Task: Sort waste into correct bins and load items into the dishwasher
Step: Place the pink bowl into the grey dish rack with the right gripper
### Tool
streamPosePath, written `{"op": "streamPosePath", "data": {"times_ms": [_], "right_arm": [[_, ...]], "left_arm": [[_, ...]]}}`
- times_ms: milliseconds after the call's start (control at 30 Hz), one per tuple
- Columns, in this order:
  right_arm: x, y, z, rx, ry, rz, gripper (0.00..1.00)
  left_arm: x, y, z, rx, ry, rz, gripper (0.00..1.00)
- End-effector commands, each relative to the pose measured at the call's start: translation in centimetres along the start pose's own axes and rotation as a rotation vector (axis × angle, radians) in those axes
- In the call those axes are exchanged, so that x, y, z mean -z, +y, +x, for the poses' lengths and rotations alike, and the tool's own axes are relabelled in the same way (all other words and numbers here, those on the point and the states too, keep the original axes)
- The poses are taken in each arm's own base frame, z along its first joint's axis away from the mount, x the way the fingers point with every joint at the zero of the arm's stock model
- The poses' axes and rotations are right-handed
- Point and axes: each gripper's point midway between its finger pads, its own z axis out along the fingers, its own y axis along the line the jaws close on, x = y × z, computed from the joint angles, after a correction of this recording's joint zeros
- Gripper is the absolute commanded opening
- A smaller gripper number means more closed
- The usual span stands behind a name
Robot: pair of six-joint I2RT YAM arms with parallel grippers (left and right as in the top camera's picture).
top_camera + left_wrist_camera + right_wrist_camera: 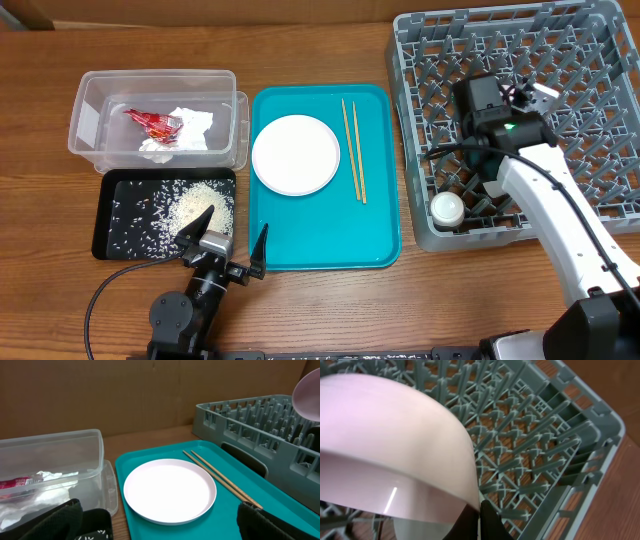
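Note:
My right gripper is shut on the rim of the pale bowl and holds it tilted above the grey dish rack; the bowl also shows in the left wrist view. A tiny white cup sits in the rack's near left corner. The round plate and the chopsticks lie on the teal tray. My left gripper is open and empty at the teal tray's near left corner. The clear tub holds the red packet and the napkin. Rice lies in the black tray. The metal bowl is out of view.
A brown cardboard wall stands behind the table. The dish rack fills the right side and my right arm reaches over its near edge. A black cable curls by the left arm's base.

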Motion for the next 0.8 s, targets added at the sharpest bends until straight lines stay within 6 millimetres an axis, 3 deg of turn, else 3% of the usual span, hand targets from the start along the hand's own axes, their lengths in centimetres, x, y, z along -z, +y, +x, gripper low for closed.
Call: {"op": "streamPosePath", "data": {"times_ms": [0,300,433,767], "right_arm": [[0.4,-2.4,-2.8,-0.07,-0.075,0.057,0.04],[-2.5,-8.1,-5.9,-0.156,-0.122,0.222,0.04],[-3.8,-10.3,-6.0,-0.184,-0.1,0.272,0.04],[-7.2,-10.5,-4.7,-0.084,-0.042,0.389,0.04]], "left_arm": [[0.0,-0.1,-0.1,-0.014,-0.008,0.01,1.0],[0.0,-0.1,-0.1,-0.014,-0.008,0.01,1.0],[0.0,-0.1,-0.1,-0.014,-0.008,0.01,1.0],[0.0,-0.1,-0.1,-0.014,-0.008,0.01,1.0]]}}
